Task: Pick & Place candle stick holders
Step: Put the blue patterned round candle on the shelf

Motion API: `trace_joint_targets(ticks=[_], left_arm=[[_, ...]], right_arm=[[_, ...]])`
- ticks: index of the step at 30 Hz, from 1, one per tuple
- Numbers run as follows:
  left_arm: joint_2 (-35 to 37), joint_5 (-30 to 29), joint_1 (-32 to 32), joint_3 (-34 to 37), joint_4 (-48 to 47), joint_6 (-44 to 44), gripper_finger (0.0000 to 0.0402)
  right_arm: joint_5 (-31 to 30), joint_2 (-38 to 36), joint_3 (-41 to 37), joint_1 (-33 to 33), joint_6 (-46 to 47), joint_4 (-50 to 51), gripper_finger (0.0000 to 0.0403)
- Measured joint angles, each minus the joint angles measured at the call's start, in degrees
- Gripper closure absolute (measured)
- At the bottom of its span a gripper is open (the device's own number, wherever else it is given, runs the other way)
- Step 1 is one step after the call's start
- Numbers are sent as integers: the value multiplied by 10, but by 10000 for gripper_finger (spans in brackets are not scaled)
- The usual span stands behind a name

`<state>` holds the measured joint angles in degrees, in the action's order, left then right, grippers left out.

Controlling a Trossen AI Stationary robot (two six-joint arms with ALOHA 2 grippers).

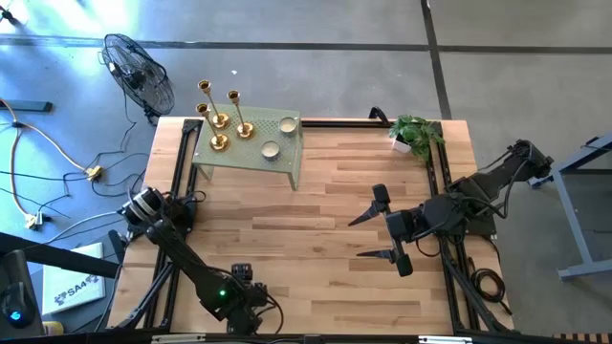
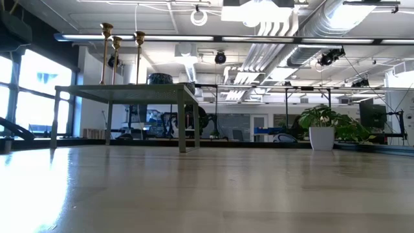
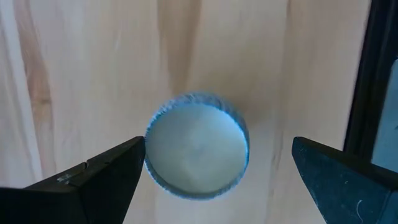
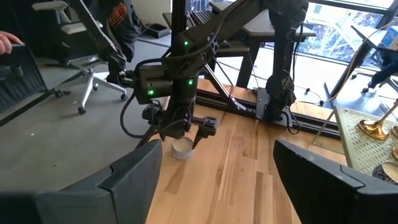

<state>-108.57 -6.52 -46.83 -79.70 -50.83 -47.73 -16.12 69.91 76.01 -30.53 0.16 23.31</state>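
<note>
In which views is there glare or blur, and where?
Low view: window glare washes the wooden table top at left, and its near part is blurred. Left wrist view: the round white tealight candle is soft. High view: three gold-brass candle stick holders look sharp.

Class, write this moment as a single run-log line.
left claw: open over tealight | right claw: open, empty, mid-table | three candle stick holders: upright on green stand

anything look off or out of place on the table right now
One thing: a small tealight candle sits alone on the bare wood near the table's front edge, under the open left gripper, while two others rest on the green stand with the three upright candle stick holders. Nothing looks tipped, spilled or damaged.
</note>
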Motion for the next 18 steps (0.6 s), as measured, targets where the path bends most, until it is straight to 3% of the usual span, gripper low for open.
trace_joint_targets(ticks=[18], left_arm=[[-4,-19,0,-1,3,31,4]], right_arm=[[0,0,0,0,0,0,100]])
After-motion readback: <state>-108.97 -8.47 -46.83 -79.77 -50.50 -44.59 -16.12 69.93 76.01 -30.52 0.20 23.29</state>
